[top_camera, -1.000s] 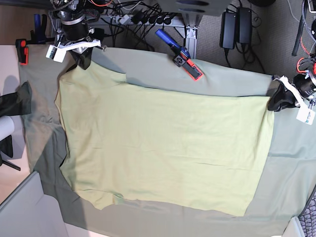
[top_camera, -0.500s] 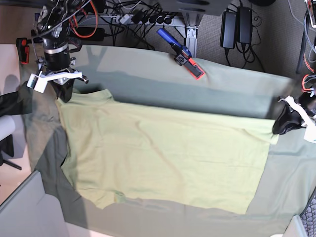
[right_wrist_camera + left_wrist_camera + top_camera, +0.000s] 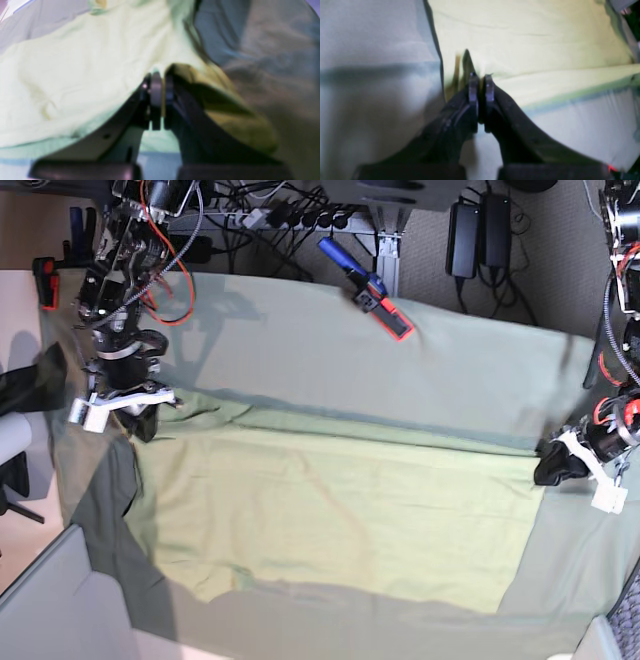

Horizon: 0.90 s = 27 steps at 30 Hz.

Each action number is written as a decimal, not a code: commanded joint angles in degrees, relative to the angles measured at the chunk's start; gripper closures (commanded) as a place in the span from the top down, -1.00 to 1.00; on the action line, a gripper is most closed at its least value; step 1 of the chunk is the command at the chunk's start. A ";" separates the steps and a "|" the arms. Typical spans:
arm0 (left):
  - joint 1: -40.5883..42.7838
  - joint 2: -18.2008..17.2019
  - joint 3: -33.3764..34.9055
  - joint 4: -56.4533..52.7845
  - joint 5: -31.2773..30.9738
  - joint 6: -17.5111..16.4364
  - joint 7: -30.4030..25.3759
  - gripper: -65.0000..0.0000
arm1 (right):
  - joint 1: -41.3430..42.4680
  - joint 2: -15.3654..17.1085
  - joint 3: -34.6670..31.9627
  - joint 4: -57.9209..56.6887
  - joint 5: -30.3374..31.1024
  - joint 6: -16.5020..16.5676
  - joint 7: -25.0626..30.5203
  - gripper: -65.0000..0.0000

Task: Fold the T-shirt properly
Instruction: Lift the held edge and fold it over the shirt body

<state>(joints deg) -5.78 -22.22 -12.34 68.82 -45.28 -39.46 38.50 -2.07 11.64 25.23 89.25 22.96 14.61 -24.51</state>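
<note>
Over the last second you carried the far long edge of the T-shirt point(image 3: 330, 510) toward the near side. A second before, both grippers already held that edge up off the table cloth point(image 3: 420, 360); half a second before, the band was already narrower. In this frame the far edge sat folded over — a doubled strip ran across the top of the shirt.

Right gripper point(image 3: 143, 412): clenched on the shirt's corner at the base view's left end; the right wrist view showed fabric bunched between the closed fingers point(image 3: 156, 87).

Left gripper point(image 3: 552, 467): clamped on the opposite corner, the left wrist view showing its jaws pressed together with yellow-green cloth pinched at the tips.

Both arms had travelled together, so the fold line looked fairly straight. My reading — first lengthwise fold was under way, not finished; the carried edge had not reached the near hem. The clamp point(image 3: 375, 295) sat well clear on the cloth.
</note>
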 commanded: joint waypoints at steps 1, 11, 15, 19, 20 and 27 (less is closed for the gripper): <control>-1.79 -0.96 -0.31 0.57 -1.22 -0.54 -1.22 -1.00 | 1.99 0.74 -0.44 -0.13 -0.81 0.63 1.60 -1.00; -2.78 -0.94 1.49 0.44 -0.42 -0.54 -2.47 -0.92 | 10.10 0.72 -6.75 -7.58 -6.69 0.63 1.57 -1.00; -2.78 -0.96 2.51 0.44 1.97 -0.54 -4.98 -0.42 | 10.60 0.70 -7.43 -9.05 -7.37 0.63 1.57 -1.00; -2.78 -0.96 2.54 0.42 1.79 -0.54 -5.03 0.13 | 10.60 0.59 -7.43 -9.35 -7.34 0.61 1.57 -0.01; -2.78 -0.96 2.54 0.42 1.79 -0.54 -5.03 0.15 | 10.60 0.57 -7.43 -9.35 -7.32 0.63 1.57 0.28; -2.60 -0.98 0.92 0.44 -4.17 -0.54 0.48 0.15 | 10.58 0.57 -3.78 -6.47 -3.96 0.61 -5.81 0.37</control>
<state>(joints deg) -7.31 -22.11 -10.87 68.45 -48.64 -39.48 40.23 7.31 11.35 21.12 81.60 18.39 14.85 -32.32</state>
